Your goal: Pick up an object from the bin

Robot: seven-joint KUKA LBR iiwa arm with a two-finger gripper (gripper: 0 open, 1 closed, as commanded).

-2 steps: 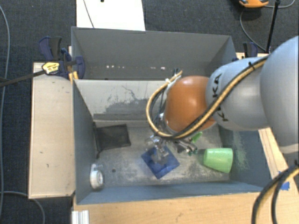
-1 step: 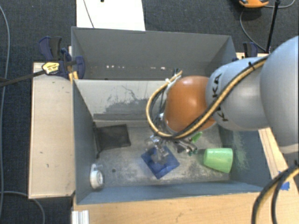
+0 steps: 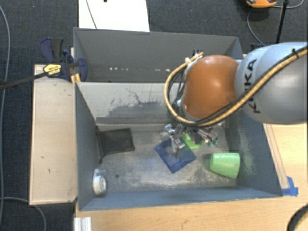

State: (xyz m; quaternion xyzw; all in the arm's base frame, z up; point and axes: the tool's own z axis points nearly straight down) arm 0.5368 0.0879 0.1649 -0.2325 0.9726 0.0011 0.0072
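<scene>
A flat, dark-blue rectangular piece point(image 3: 176, 160) lies on the grey floor of the bin point(image 3: 144, 174), near its middle and a little toward the right, turned at a slant so that one corner points at the near wall. Its far end is tucked beneath the gripper point(image 3: 173, 141), and whether that end rests on the floor or is tipped up cannot be told. A small bright-green thing point(image 3: 191, 143) sits just beside its far right edge, and a light-green cup point(image 3: 225, 164) lies on its side near it to the right, apart from it.
</scene>
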